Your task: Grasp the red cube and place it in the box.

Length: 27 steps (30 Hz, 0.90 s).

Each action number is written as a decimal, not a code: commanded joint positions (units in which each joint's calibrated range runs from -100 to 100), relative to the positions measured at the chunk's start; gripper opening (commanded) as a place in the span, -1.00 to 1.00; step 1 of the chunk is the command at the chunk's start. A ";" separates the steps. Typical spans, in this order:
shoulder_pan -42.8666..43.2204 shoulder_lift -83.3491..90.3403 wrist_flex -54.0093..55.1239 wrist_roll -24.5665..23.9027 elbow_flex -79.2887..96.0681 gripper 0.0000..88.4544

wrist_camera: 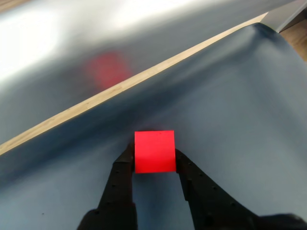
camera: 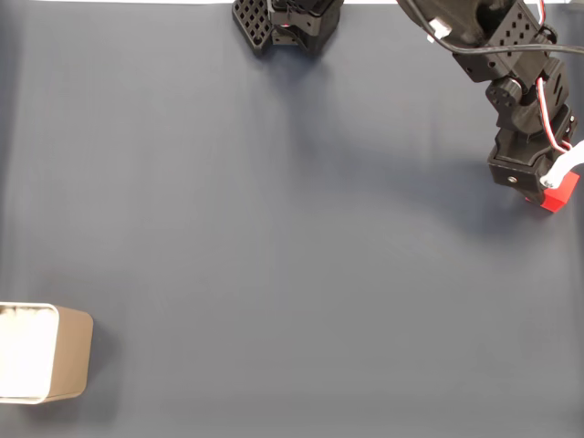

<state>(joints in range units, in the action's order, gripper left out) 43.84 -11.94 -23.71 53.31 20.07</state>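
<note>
The red cube (wrist_camera: pixel 154 151) sits between the two black fingers of my gripper (wrist_camera: pixel 153 160), which press against its left and right sides in the wrist view. In the fixed view the cube (camera: pixel 560 192) shows at the far right edge, partly under the black arm and gripper (camera: pixel 546 190). I cannot tell whether the cube rests on the cloth or is lifted. The tan box (camera: pixel 68 356) with its white inside stands at the lower left edge of the fixed view, far from the gripper.
A dark blue-grey cloth (camera: pixel 274 237) covers the table. The arm's black base (camera: pixel 287 23) stands at the top middle. In the wrist view a pale wooden edge (wrist_camera: pixel 120 88) runs diagonally behind the cube, with a shiny wall beyond it reflecting red.
</note>
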 commanded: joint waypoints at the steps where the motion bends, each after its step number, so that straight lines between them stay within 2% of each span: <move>1: 0.33 3.80 -0.39 0.54 -1.00 -0.76; 14: -0.73 7.09 -2.44 0.54 -0.18 -0.84; 27: -6.20 17.57 -4.74 0.39 4.75 -0.86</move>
<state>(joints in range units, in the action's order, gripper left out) 39.61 -0.30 -27.45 53.31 25.05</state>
